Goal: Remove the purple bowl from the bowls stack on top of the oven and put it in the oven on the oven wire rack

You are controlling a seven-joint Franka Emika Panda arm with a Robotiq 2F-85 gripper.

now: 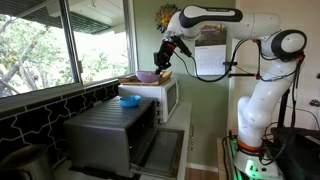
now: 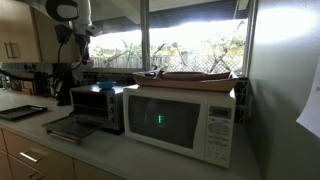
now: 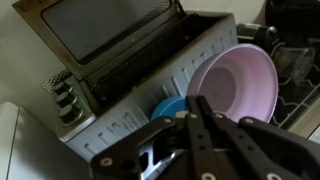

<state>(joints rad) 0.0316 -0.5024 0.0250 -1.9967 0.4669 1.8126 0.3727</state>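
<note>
My gripper (image 3: 200,103) is shut on the rim of the purple bowl (image 3: 240,80) and holds it in the air above and beside the oven. In an exterior view the purple bowl (image 1: 148,76) hangs below the gripper (image 1: 163,60), over the white microwave's edge. The bright blue bowl (image 3: 168,108) sits alone on top of the dark grey oven (image 1: 105,128), and shows in both exterior views (image 1: 129,100) (image 2: 105,87). The oven door (image 3: 100,30) is open and folded down. The wire rack inside is too dark to make out.
A white microwave (image 2: 180,120) stands next to the oven (image 2: 97,108), with a raised-sided tray (image 2: 190,75) on top. Windows (image 1: 60,45) run behind the counter. A dark tray (image 2: 20,112) lies on the counter further along.
</note>
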